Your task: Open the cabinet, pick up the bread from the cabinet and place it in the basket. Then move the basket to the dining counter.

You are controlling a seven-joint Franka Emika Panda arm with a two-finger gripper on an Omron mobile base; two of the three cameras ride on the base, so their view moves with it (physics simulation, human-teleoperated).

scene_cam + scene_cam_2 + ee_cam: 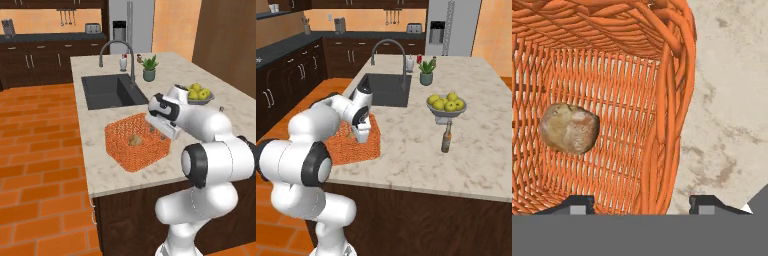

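The orange woven basket [134, 161] stands on the light marble dining counter [95, 131], near its front edge. The tan bread [135, 140] lies on the basket's floor, and the hand view shows the bread [568, 128] left of the basket wall [664, 125]. My gripper [167, 133] hovers over the basket's right rim, open. In the hand view the gripper [643, 204] has one fingertip [581, 203] inside the basket and the other outside over the counter [732, 100], neither touching the wall. From the right base view, the gripper [361, 138] sits above the basket [367, 148]. Dark wood cabinets are in view in the background.
A dark sink [107, 91] with a curved faucet [120, 46] lies just behind the basket. A bowl of yellow-green fruit [446, 104], a brown bottle [446, 138] and a potted plant [149, 68] stand to the right and rear. The counter's front edge is close.
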